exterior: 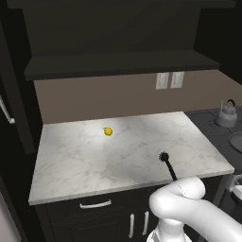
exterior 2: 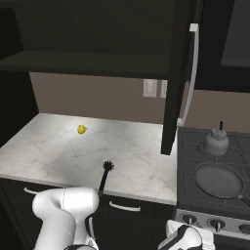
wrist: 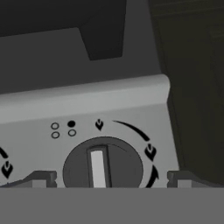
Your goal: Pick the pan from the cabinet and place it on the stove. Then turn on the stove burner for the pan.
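A dark simulated kitchen, its white marble counter (exterior 2: 73,151) lit against black-brown cabinetry. The pan (exterior 2: 219,180), shallow and dark grey, sits flat on the stove (exterior 2: 193,146) at the front left burner, its handle running toward the lower right; the same pan shows at the right edge of the left base view. Just behind it stands a small silver kettle (exterior 2: 217,139). At the stove's front edge runs the grey control panel (wrist: 83,109), where the tool (wrist: 111,178) hovers close over a round dark knob (wrist: 103,164) with a pale bar across its face; the bar points straight up toward a small flame mark. The tool's two finger tips stand wide apart, one on either side of the knob, holding nothing and not yet touching it as far as the hand view shows. To the stove's left the cabinet (exterior 2: 177,73) door hangs open over the counter. Farther out, a black dish brush (exterior 2: 104,175) lies near the counter's front edge and a lemon (exterior 2: 81,129) sits well back. Judging by this, the pan is delivered; closing on the knob and turning it is what remains.
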Robot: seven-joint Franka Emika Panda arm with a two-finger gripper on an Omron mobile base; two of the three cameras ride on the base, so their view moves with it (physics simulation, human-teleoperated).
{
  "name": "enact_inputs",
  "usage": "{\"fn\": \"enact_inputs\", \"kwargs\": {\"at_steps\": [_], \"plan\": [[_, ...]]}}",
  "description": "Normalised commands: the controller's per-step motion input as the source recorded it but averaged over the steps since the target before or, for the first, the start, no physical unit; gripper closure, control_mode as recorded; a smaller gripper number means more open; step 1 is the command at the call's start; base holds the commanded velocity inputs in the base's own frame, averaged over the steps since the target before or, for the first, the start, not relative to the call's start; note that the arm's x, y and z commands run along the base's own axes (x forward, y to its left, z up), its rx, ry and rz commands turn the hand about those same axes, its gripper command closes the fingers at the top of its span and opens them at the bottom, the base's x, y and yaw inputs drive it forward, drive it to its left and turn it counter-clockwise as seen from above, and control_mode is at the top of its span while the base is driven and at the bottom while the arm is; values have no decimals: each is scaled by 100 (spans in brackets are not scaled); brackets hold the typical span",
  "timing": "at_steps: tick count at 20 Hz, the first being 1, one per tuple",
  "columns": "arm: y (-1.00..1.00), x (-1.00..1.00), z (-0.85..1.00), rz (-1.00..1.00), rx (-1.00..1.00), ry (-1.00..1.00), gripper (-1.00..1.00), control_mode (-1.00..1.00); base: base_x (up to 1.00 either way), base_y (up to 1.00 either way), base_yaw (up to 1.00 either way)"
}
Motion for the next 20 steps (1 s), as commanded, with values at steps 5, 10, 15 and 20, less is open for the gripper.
{"fn": "enact_inputs", "kwargs": {"at_steps": [5, 10, 15, 20], "plan": [[0, 4, -7, 0, 0, 0, -100, -100, 0, 0, 0], [0, 3, -4, 0, 0, 0, 100, -100, 0, 0, 0], [0, 2, 0, 0, 0, 0, 100, -100, 0, 0, 0], [0, 0, 0, 0, -1, 0, 100, -100, 0, 0, 0]]}}
